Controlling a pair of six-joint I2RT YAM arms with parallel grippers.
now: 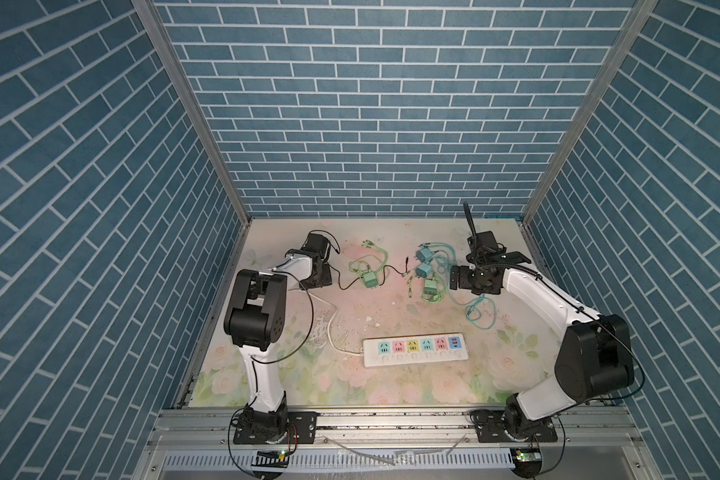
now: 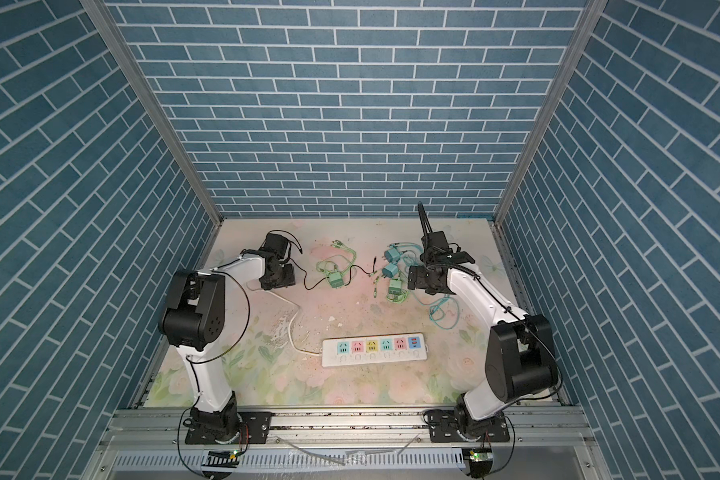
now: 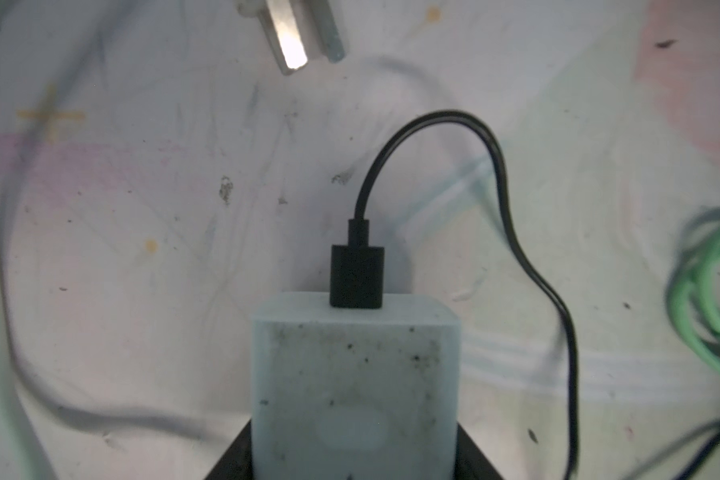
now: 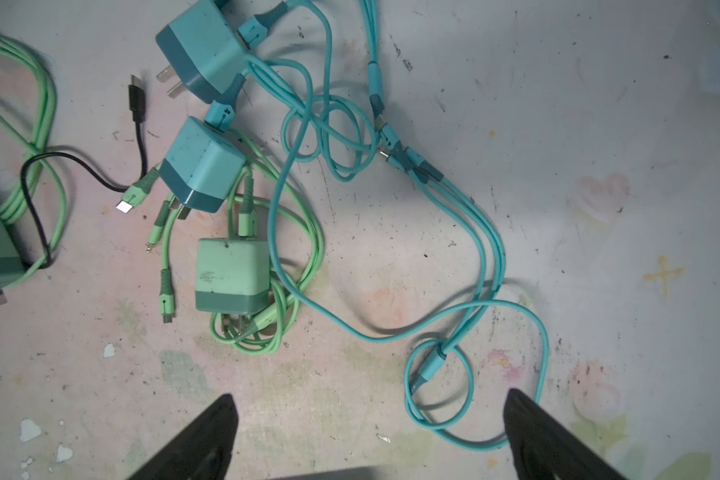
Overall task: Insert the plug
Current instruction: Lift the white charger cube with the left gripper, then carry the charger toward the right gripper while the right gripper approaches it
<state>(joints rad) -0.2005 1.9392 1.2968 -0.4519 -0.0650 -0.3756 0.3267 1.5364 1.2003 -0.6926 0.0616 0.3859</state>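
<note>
one pale charger — in left gripper

Blue brick walls; floral tabletop

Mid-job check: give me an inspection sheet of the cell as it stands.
Surface: floral table mat, stained and scuffed.
Job's things: power strip flat near the front, sockets empty; pale blue charger in the left gripper.
Clutter: teal chargers and green chargers loose at the back; white flecks.
Grippers: left gripper shut on the pale blue charger; right gripper open, empty.
Cables: black cable plugged into the held charger; white cord from the strip; teal cable and green cable tangled.
Surroundings: blue brick walls, metal rail in front.
</note>
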